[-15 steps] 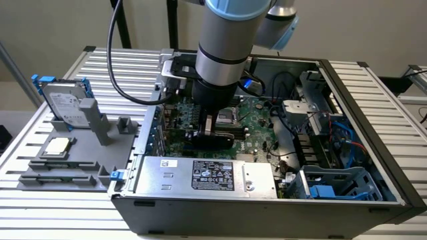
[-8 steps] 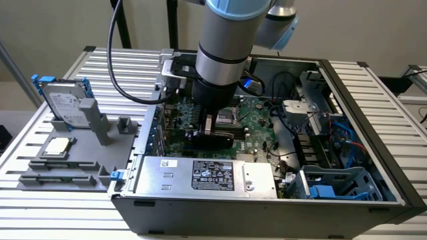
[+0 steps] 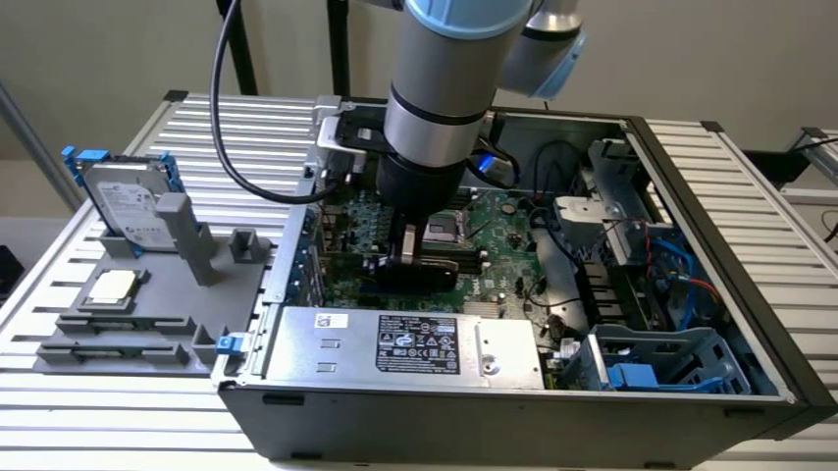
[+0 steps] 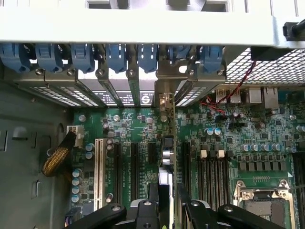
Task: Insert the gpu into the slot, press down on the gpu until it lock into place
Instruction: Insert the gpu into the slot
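Inside the open case [image 3: 524, 424] on the slatted table [image 3: 118, 417], I have the gripper [image 4: 167, 198] clamped on the gpu [image 4: 167, 155], edge-on over the green motherboard [image 4: 136, 125], and I judge it wants a square, upright, even push downward.

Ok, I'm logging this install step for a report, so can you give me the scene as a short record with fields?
held item: thin flat black gpu card, seen edge-on
gripper: black two-finger gripper, shut on the card
position: card over the green motherboard, inside the open dark grey computer case
beside the card: parallel black memory slots
outside the case: silver hard drive with blue clips
locked into slot: cannot tell
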`<state>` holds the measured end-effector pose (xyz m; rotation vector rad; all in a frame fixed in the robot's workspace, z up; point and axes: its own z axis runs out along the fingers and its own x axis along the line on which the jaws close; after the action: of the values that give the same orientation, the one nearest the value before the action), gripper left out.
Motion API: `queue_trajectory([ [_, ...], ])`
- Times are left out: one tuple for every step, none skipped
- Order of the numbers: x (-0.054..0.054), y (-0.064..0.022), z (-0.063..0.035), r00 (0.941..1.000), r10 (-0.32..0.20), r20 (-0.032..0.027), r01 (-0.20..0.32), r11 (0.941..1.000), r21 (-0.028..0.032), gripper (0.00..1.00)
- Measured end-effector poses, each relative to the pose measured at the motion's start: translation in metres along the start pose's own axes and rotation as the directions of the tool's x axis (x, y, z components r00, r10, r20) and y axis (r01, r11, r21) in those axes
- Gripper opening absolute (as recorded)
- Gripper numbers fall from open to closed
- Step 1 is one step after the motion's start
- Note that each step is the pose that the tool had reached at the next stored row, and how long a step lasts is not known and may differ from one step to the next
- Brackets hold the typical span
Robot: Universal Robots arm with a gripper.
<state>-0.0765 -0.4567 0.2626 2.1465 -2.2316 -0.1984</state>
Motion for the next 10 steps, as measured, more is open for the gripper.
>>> queue_trajectory([
  [-0.0001, 0.0, -0.0001, 1.0, 0.0, 0.0001, 0.0, 1.0, -0.0011, 0.26],
  [-0.0001, 0.0, -0.0003, 1.0, 0.0, 0.0001, 0.0, 1.0, -0.0026, 0.26],
  [-0.0002, 0.0, -0.0006, 1.0, 0.0, 0.0, 0.0, 1.0, -0.0041, 0.26],
  [-0.0002, 0.0, -0.0011, 1.0, 0.0, -0.0004, 0.0, 1.0, -0.0058, 0.26],
  [-0.0002, -0.0001, -0.0012, 1.0, 0.0, -0.0002, 0.0, 1.0, -0.0071, 0.26],
  [-0.0002, -0.0002, -0.0013, 1.0, 0.001, -0.0003, -0.001, 1.0, -0.0079, 0.26],
  [-0.0002, -0.0003, -0.0013, 1.0, 0.001, -0.0003, -0.001, 1.0, -0.0081, 0.26],
  [-0.0002, -0.0006, -0.0014, 1.0, 0.001, -0.0004, -0.001, 1.0, -0.0084, 0.26],
  [-0.0002, -0.0009, -0.0016, 1.0, 0.001, -0.0007, -0.001, 1.0, -0.0086, 0.26],
  [-0.0002, -0.0013, -0.0016, 1.0, 0.001, -0.0006, -0.001, 1.0, -0.0087, 0.26],
])
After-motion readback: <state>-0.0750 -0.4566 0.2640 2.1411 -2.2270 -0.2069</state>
